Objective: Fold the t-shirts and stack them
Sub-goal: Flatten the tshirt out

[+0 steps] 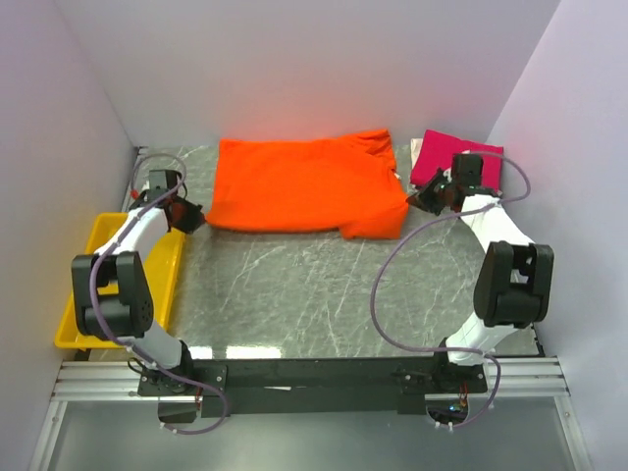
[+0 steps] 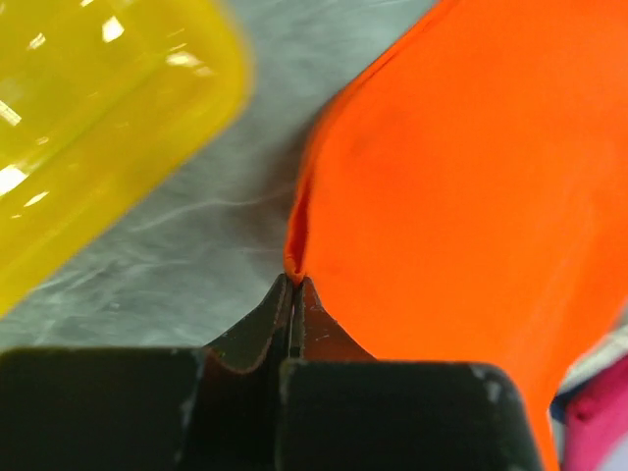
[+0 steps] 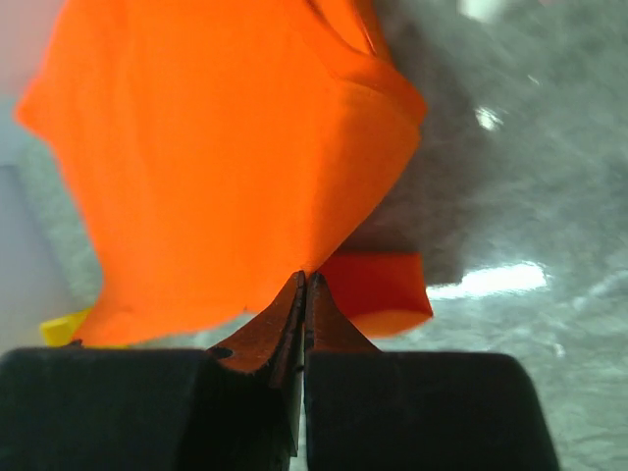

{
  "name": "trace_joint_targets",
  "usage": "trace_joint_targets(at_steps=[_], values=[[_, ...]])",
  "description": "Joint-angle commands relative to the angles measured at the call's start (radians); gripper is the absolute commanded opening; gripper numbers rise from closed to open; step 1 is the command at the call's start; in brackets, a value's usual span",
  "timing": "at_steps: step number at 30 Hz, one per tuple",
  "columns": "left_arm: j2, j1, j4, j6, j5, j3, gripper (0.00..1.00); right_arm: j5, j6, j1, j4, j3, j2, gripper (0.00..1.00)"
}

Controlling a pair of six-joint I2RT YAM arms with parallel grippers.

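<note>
The orange t-shirt [image 1: 304, 184] lies spread across the far middle of the table, folded over on itself. My left gripper [image 1: 193, 218] is shut on its left edge, and the left wrist view shows the orange cloth [image 2: 471, 177] pinched between the tips [image 2: 294, 283]. My right gripper [image 1: 416, 201] is shut on the shirt's right edge; the right wrist view shows the cloth [image 3: 226, 157] held slightly lifted at the tips [image 3: 306, 280]. The magenta-pink t-shirt [image 1: 437, 157] lies folded at the far right, partly behind the right arm.
A yellow plastic tray [image 1: 93, 245] stands at the left edge of the table, beside the left arm; it also shows in the left wrist view [image 2: 98, 118]. White walls close in the back and both sides. Grey marbled tabletop [image 1: 314, 294] lies in front of the shirt.
</note>
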Motion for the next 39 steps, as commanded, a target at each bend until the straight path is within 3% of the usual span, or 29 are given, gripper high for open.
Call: trace_joint_targets(at_steps=[1,11,24,29,39], values=[[0.048,-0.002,0.020,-0.053,-0.001,-0.017,0.00,0.056,-0.020,0.000,0.057,-0.030,0.032,0.00],[0.032,-0.009,-0.006,-0.085,-0.045,-0.132,0.00,0.203,-0.060,-0.008,-0.007,-0.076,0.071,0.00],[-0.149,-0.007,-0.103,-0.087,-0.094,-0.285,0.01,0.214,-0.058,-0.072,0.026,-0.397,-0.187,0.00],[-0.209,-0.009,-0.125,-0.077,-0.091,-0.325,0.01,0.199,-0.072,-0.104,0.023,-0.479,-0.234,0.00],[-0.403,-0.009,-0.207,-0.061,-0.099,-0.371,0.01,0.226,-0.060,-0.119,-0.035,-0.624,-0.492,0.00]])
